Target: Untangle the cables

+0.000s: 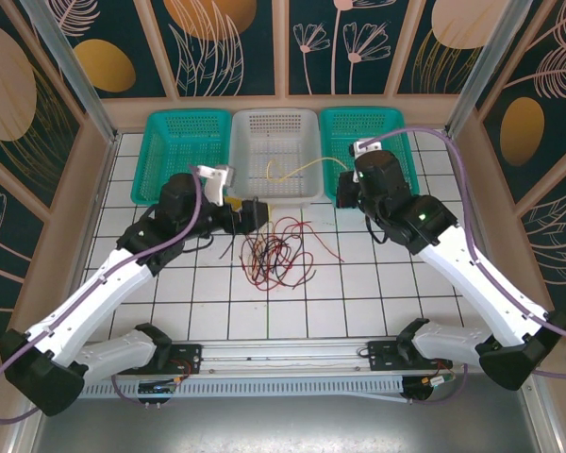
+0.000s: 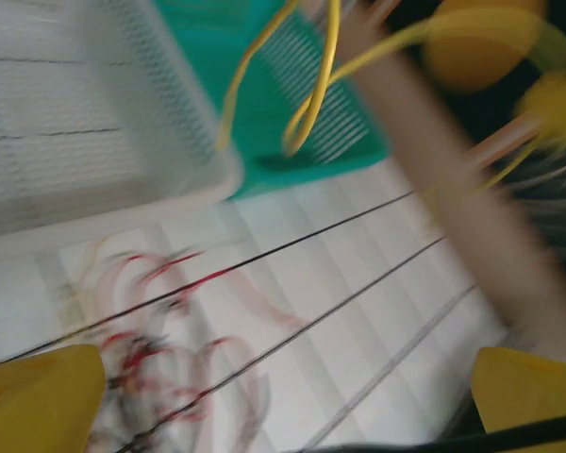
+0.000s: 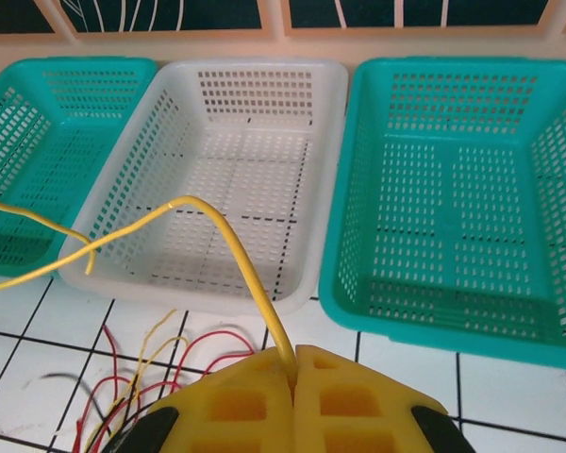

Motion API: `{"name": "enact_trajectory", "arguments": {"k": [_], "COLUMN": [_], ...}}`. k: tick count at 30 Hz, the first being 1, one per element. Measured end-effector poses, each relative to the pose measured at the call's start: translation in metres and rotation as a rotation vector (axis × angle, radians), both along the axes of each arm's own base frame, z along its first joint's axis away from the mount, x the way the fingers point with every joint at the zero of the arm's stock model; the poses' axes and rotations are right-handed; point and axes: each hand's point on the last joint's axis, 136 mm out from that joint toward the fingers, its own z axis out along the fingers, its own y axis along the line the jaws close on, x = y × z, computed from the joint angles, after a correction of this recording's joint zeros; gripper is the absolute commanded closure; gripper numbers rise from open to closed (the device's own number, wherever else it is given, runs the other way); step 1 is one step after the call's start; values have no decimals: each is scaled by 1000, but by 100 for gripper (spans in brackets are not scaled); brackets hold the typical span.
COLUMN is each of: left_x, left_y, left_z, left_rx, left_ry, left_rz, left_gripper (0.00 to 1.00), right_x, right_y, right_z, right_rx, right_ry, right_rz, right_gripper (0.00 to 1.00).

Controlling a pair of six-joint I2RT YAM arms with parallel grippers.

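Right gripper (jaws closed) grasps the yellow cable, arcing over the white basket between teal baskets. Left gripper is released; red and black cables lie tangled on the tabletop.

The left arm and right arm are white-shelled links joined by black housings. A thin purple-grey hose runs along each. A small green light glows on the right arm. The fingers are yellow, moulded with rectangular pockets.

Top overhead; wrists close, sharing white basket
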Motion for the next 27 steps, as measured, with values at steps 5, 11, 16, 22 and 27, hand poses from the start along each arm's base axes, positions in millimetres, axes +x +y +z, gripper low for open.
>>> {"name": "enact_trajectory", "arguments": {"k": [5, 11, 16, 22, 27], "left_x": [1, 15, 44, 4, -52], "left_y": [-21, -6, 53, 108, 119], "left_z": [-18, -12, -33, -141, -183], "left_rx": [-230, -75, 252, 662, 886], "left_ry": [190, 150, 103, 352, 479], "left_rz": [-75, 22, 313, 355, 228], "left_gripper": [1, 1, 1, 1, 1], "right_x": [-10, -28, -32, -29, -28], "right_y": [1, 0, 6, 16, 19], "right_z": [-45, -73, -86, -89, -104], "right_rx": [-1, 50, 84, 113, 131], "right_ry": [105, 170, 195, 182, 189], "right_rz": [6, 13, 22, 40, 34], "right_gripper": [100, 100, 100, 100, 100]}}
